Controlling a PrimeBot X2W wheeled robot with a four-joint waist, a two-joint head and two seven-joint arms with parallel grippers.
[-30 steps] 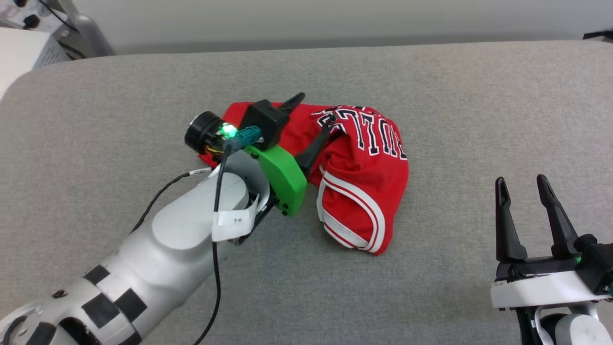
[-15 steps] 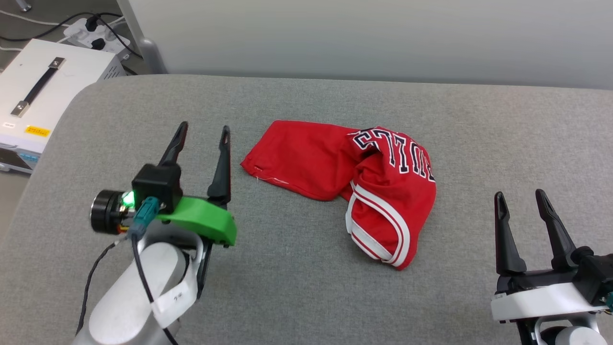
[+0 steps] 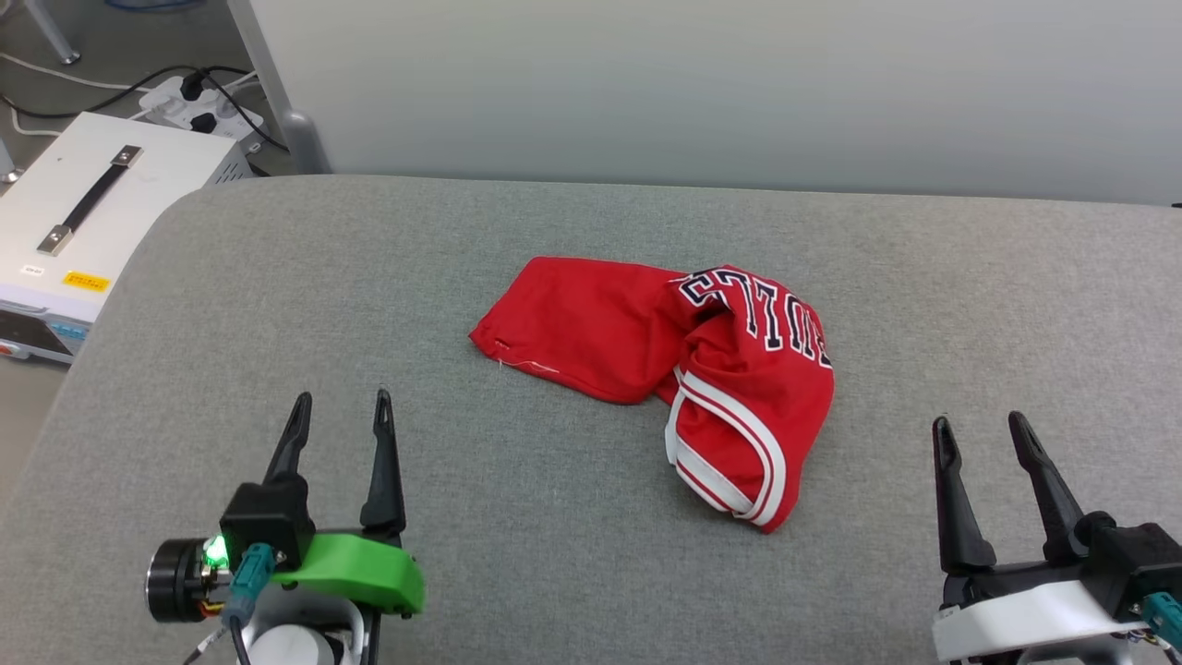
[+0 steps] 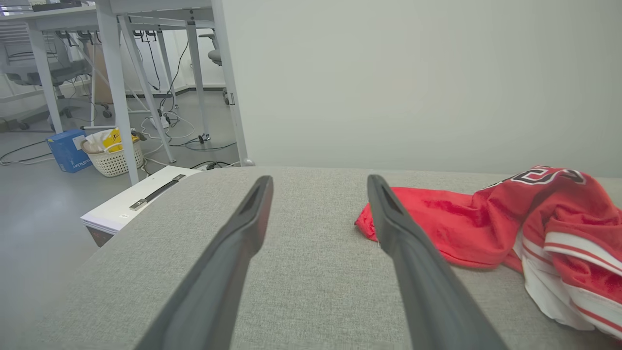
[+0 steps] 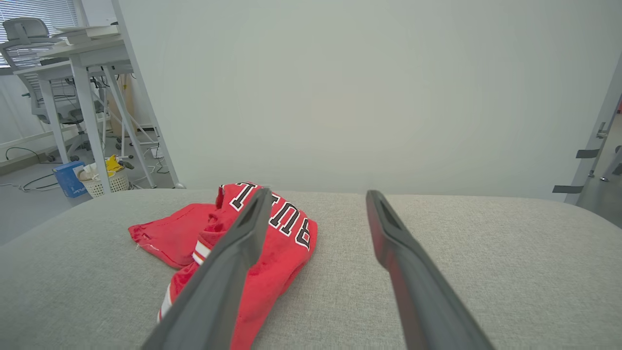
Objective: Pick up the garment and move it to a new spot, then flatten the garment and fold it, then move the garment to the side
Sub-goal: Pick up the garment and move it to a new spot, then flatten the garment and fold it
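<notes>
Grey padded table [image 3: 554,554] fills the foreground. Nearest, the left gripper [image 3: 342,399], now drawn back from the garment it reached over a second ago, and the right gripper [image 3: 978,420] both gape empty. Beyond them, the red garment [image 3: 637,337] lies crumpled mid-table, lettering up.

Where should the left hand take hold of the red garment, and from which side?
Probably the flat left corner of the garment, coming in from the side of the left hand. That free edge lies thin on the grey surface, while the right part is bunched.
</notes>
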